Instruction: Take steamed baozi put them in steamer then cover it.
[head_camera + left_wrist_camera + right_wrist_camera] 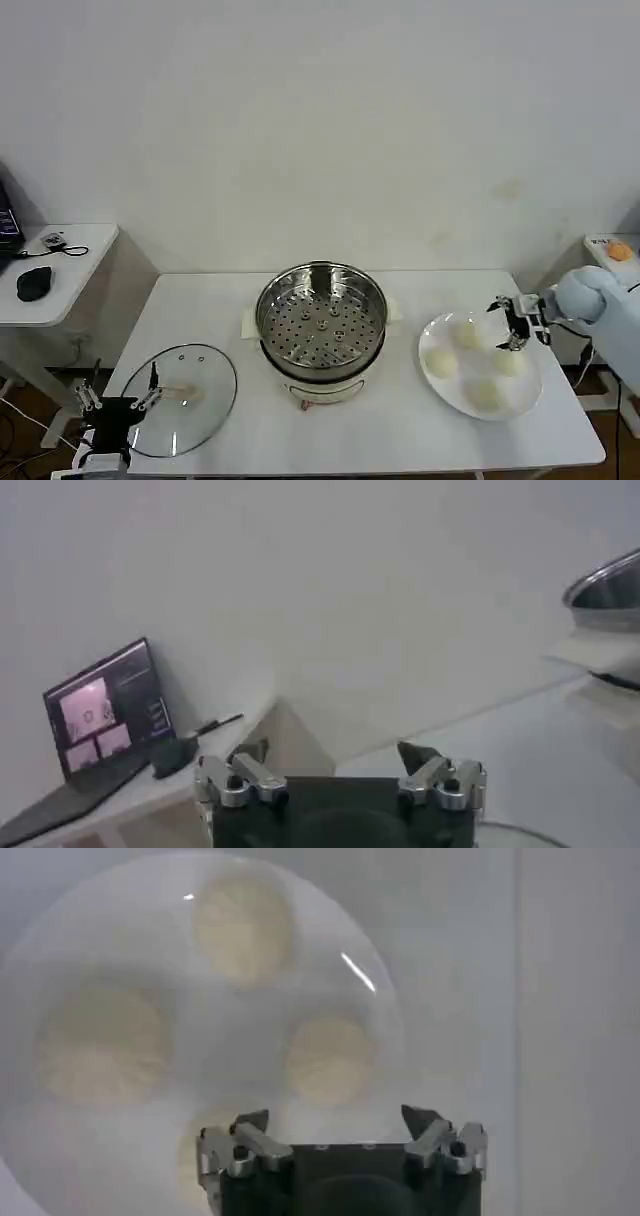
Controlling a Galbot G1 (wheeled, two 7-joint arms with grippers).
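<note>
White wall is filling the background, and in front of you a white table (400, 440) is carrying everything. At its centre the steamer (321, 322) is sitting open, its perforated tray floor bare. To your left of it the cover (180, 398) is lying flat on the table, cream handle at its middle, well apart from the pot. To your right a white plate (437, 383) is holding the four steamed baozi (442, 361), spaced around it and not touching one another.

Your right gripper (515, 325) is hovering over the far right part of the plate, above the buns, with its fingers spread wide and nothing between them. In the right wrist view you are looking down past the parted fingertips (252, 1121) onto the plate (150, 958), with the baozi (243, 925) lying below the gripper (338, 1120).

Your left gripper (118, 395) is waiting high at the near left edge of the table, over the near edge of the cover, also spread open and holding nothing. Its wrist view is showing the parted gripper (338, 756), a side desk with a lit laptop (100, 712), and the steamer's rim (605, 585) farther off
</note>
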